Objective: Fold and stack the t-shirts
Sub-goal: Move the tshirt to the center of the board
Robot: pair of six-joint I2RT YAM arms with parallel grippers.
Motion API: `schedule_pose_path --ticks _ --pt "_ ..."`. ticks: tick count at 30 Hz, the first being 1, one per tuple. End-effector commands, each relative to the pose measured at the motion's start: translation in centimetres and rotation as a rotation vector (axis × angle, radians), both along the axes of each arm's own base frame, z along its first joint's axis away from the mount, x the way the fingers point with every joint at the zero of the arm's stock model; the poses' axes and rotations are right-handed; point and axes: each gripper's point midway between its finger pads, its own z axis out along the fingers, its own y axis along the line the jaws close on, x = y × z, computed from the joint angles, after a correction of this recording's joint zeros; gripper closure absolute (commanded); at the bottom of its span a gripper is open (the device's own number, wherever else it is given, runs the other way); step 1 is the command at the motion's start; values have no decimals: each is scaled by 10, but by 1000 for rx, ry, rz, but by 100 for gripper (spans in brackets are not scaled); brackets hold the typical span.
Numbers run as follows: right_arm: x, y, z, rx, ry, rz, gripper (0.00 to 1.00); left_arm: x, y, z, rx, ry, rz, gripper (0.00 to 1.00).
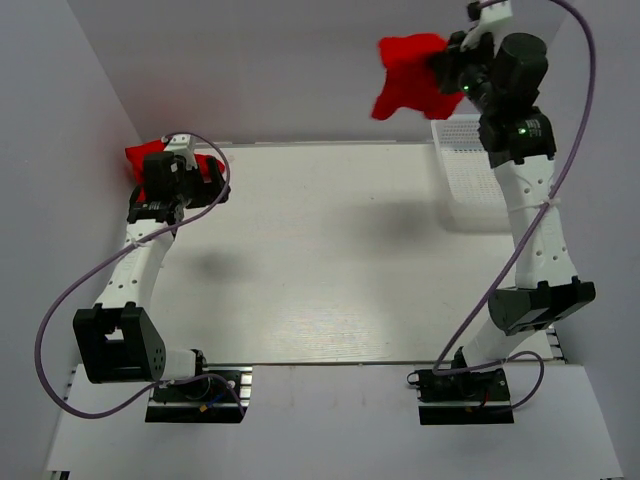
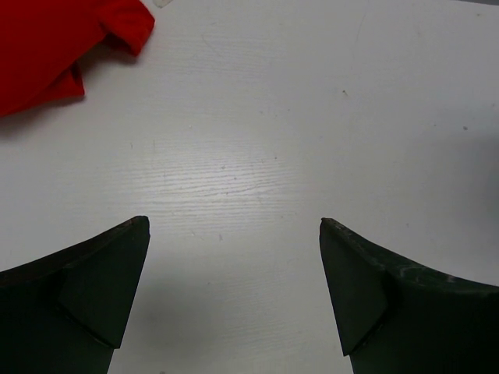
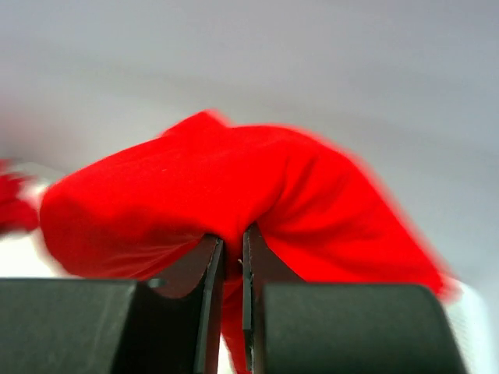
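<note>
One red t-shirt [image 1: 408, 75] hangs bunched in the air at the far right, above the table's back edge. My right gripper [image 1: 447, 66] is shut on it; in the right wrist view the cloth [image 3: 234, 187] is pinched between the two fingers [image 3: 210, 296] and drapes over them. A second red t-shirt [image 1: 140, 158] lies at the table's far left corner, partly hidden by my left arm. It fills the upper left corner [image 2: 54, 47] of the left wrist view. My left gripper [image 2: 234, 226] hovers open over bare table, right of that shirt, nothing between its fingers.
A white mesh basket [image 1: 468, 170] stands at the far right of the white table [image 1: 330, 260], below the lifted shirt. Grey walls close in the left, back and right sides.
</note>
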Motion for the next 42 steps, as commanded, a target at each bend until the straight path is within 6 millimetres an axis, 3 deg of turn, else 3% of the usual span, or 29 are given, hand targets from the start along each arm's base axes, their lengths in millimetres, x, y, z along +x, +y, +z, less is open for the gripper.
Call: schedule_pose_path --ticks 1,3,4,5,7,8,12,14,15,17,18,20,21,22,24,25,26,27,28,29,30,32,33,34,38,39,40,41,42 --pt "-20 64 -20 32 83 206 100 -12 15 6 5 49 86 0" --pt "-34 93 -43 16 166 274 100 -20 21 -2 25 103 120 0" --pt "-41 98 -47 41 196 284 100 -23 23 -6 32 121 132 0" --pt "-40 108 -87 58 301 296 100 -27 25 -7 38 139 140 0" --pt "-56 124 -98 137 372 373 100 -30 25 -3 38 144 140 0" --pt "-54 132 -131 142 424 399 100 -30 25 -3 38 144 140 0" --pt "-79 171 -167 120 530 490 100 -38 24 -1 38 153 139 0" --pt "-87 181 -206 68 565 527 100 -41 25 7 48 130 134 0" --pt "-97 193 -211 63 584 572 100 -41 25 7 48 130 133 0" --pt "-106 209 -200 99 616 648 100 -43 26 8 65 137 123 0" --pt "-123 223 -195 113 619 756 100 -43 26 8 74 136 117 0" --pt "-122 232 -170 72 463 778 100 -46 26 10 74 134 117 0" --pt "-132 231 -150 58 394 767 100 -46 26 10 74 134 117 0" --pt "-106 220 -151 54 315 613 100 -46 26 10 74 134 117 0" --pt "-85 218 -221 -4 436 537 100 -46 26 8 74 134 117 0" --pt "-109 202 -234 -85 682 515 100 -47 24 10 69 137 108 0" --pt "-106 214 -182 -78 614 548 100 -47 24 10 69 151 108 0" --pt "-108 225 -200 -100 674 552 100 -46 24 11 69 158 107 0" --pt "-97 242 -200 -19 595 562 100 -44 24 9 76 151 103 0" --pt "-118 238 -267 13 710 570 100 -44 24 8 76 136 103 0" --pt "-125 242 -303 44 725 620 100 -47 24 0 76 145 103 0" --pt "-129 244 -334 13 792 613 100 -47 24 -2 77 162 102 0" --pt "-131 252 -334 -10 797 612 100 -47 22 1 70 160 92 0" --pt "-139 250 -352 -32 876 590 100 -47 22 1 70 160 92 0" --pt "-133 244 -368 -69 851 548 100 -48 25 -5 85 168 98 0" --pt "-133 243 -372 -81 848 547 93 -47 25 -8 85 178 98 0" --pt "-132 241 -378 -110 860 544 77 -47 23 -8 79 177 89 0" --pt "-130 244 -377 -119 867 543 51 -49 23 -12 87 185 83 0" --pt "-126 241 -380 -135 878 517 39 -49 23 -12 87 185 83 0"
